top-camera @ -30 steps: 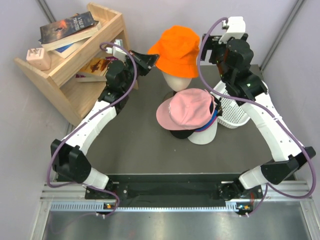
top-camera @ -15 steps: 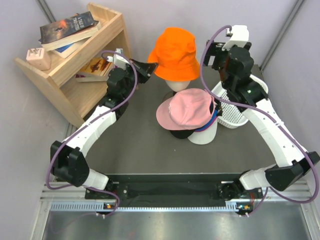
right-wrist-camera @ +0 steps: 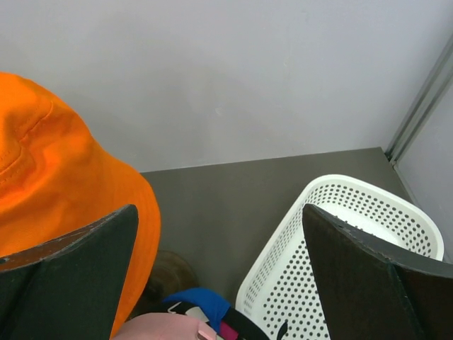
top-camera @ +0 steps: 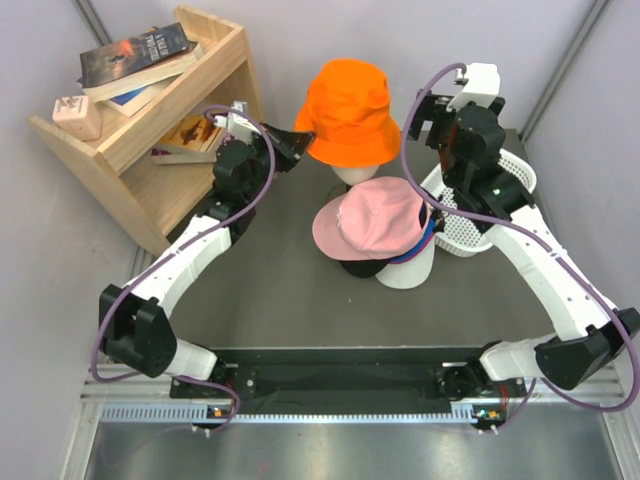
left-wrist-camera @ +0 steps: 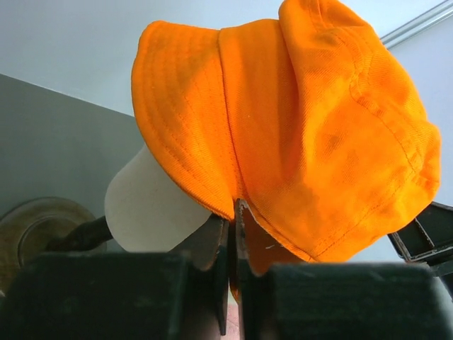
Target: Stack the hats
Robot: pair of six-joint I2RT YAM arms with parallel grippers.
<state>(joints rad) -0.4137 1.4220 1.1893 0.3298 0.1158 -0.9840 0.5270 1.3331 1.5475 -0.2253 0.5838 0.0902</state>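
Clamped shut on the left brim of the orange bucket hat (top-camera: 350, 110) with the left gripper (top-camera: 297, 138), shifted slightly lower and nearer than a second ago. Pulled down a touch with it, yet still seated on the cream mannequin head (left-wrist-camera: 148, 209) at the back. Spread wide and empty at the right gripper (top-camera: 428, 118), drawn a little rightward beside the hat, over the white basket (top-camera: 470, 235); light pink cap (top-camera: 370, 220) unmoved atop the front stack.

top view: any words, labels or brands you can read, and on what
top book: there is a cover title, but it is too small to read
lower book: print too blurred to read
orange hat, pink cap, basket: no text seen
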